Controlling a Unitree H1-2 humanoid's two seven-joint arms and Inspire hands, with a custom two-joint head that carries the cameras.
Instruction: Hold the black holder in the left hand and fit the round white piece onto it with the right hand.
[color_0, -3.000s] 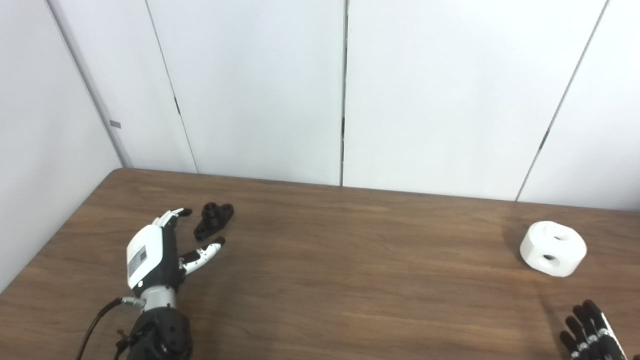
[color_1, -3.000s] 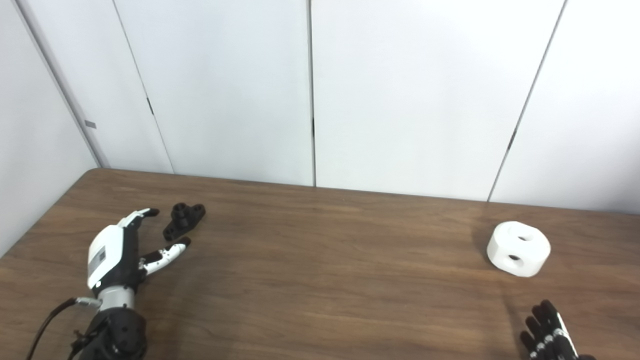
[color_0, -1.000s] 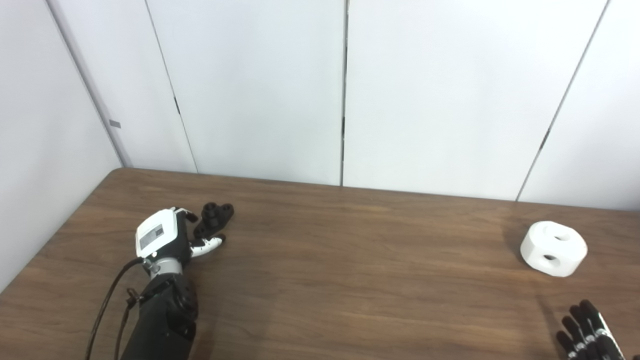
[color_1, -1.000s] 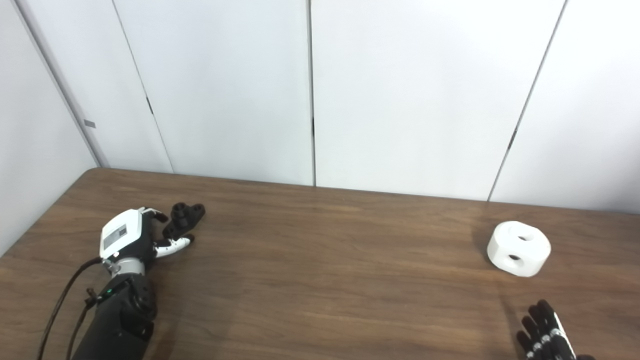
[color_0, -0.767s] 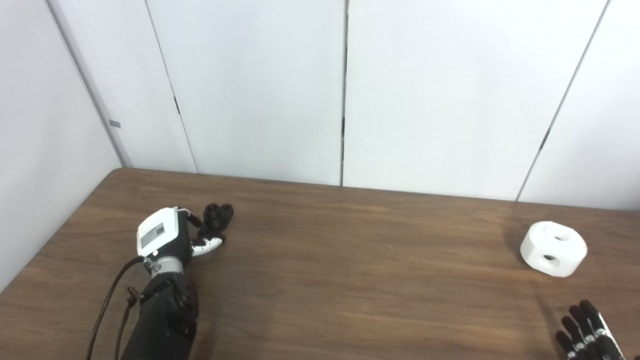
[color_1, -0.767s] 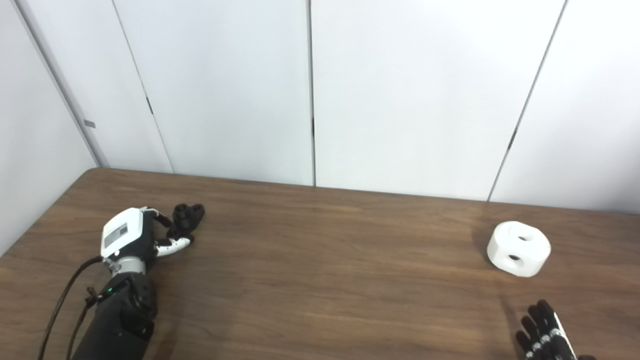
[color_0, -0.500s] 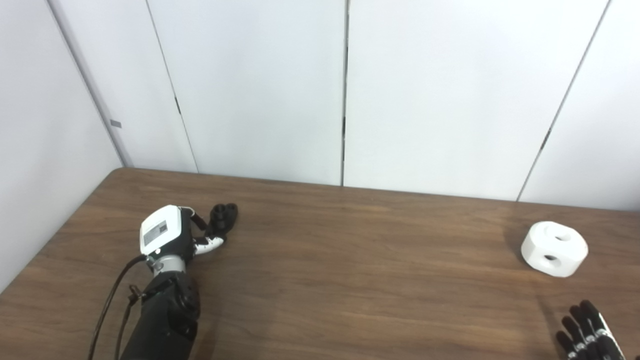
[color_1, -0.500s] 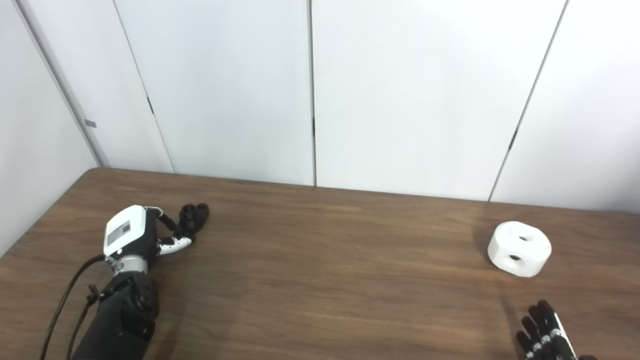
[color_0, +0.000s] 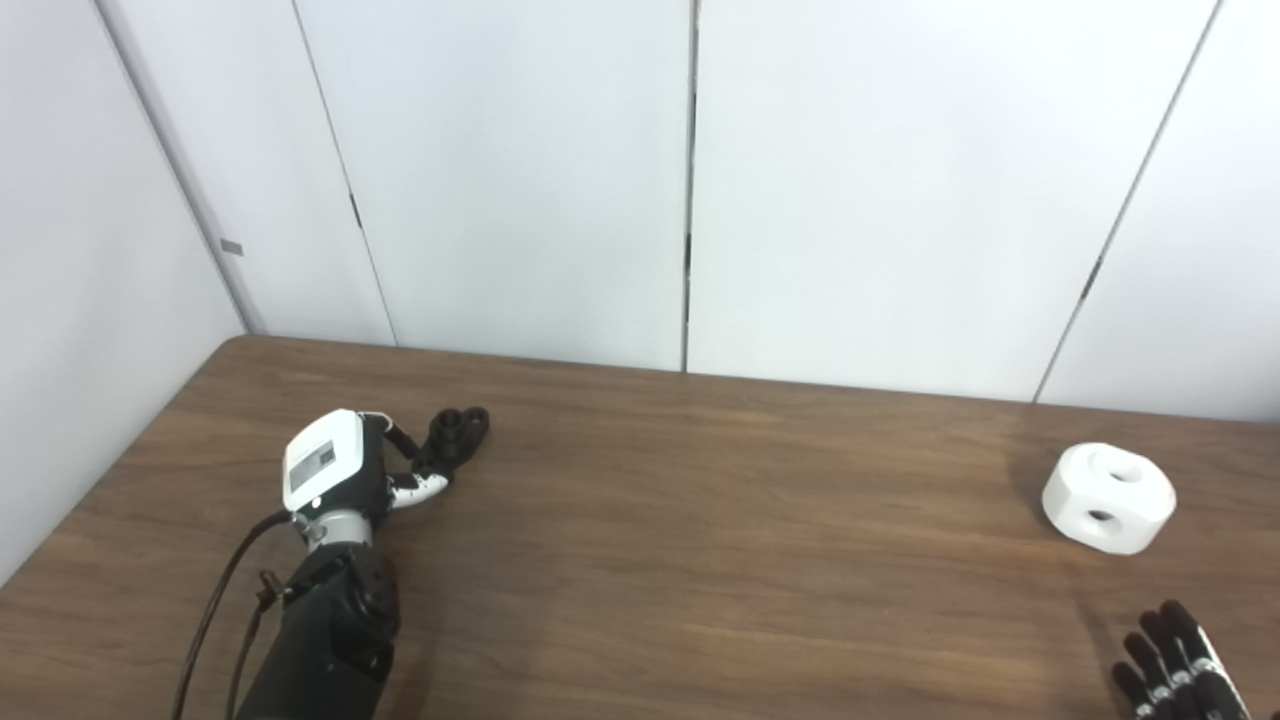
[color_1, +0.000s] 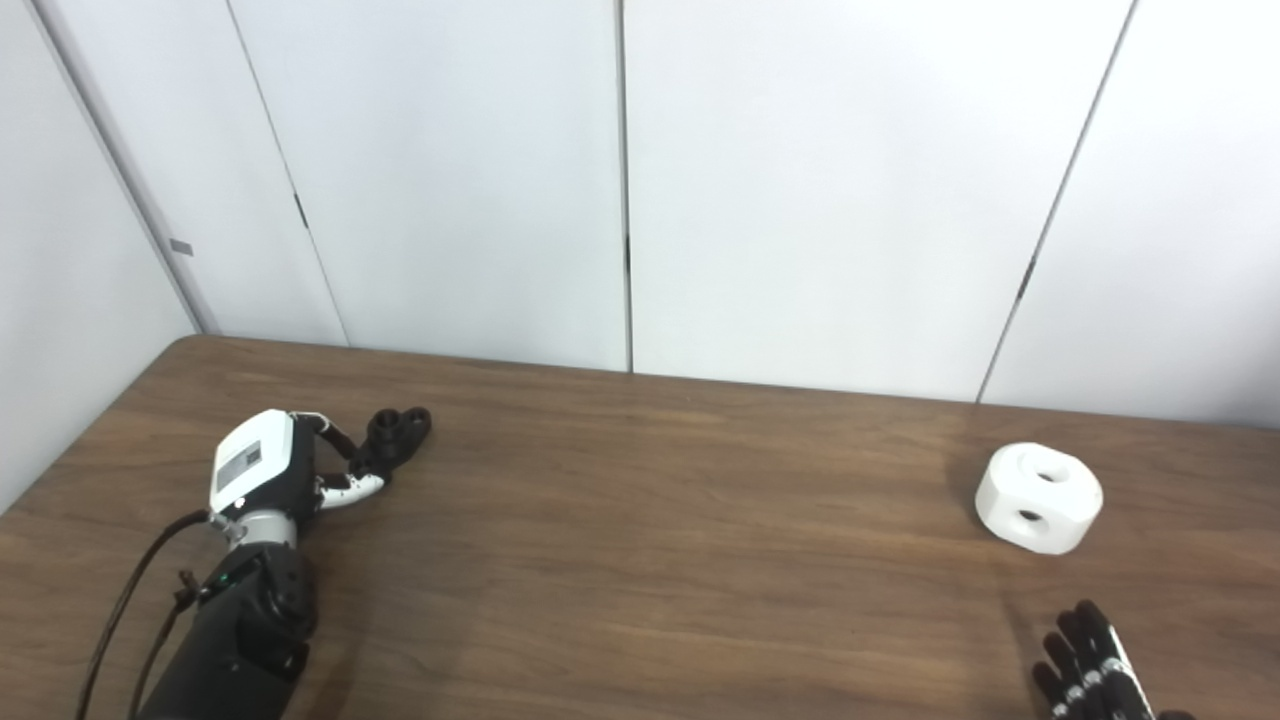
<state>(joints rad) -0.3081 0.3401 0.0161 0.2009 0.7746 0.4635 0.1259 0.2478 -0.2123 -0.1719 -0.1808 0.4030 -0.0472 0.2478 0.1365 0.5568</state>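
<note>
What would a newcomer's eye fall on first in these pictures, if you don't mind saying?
Probably the round white piece, bright against the dark wooden table, resting alone at the far right. Next, the left hand on the left, its fingers closed on the small black holder. Only the dark fingertips of the right hand show, at the bottom right corner.

1. The left arm (color_0: 320, 630) enters from the bottom left and reaches forward over the table.
2. The left hand (color_0: 335, 470) shows its white back upward, its fingers (color_0: 395, 437) curled to the right and closed on the holder (color_0: 455, 432).
3. Its thumb (color_0: 420, 487) points right, on the near side.
4. The right hand (color_1: 1090, 665) shows only dark fingertips at the bottom right corner, pointing away, slightly spread, holding nothing.
</note>
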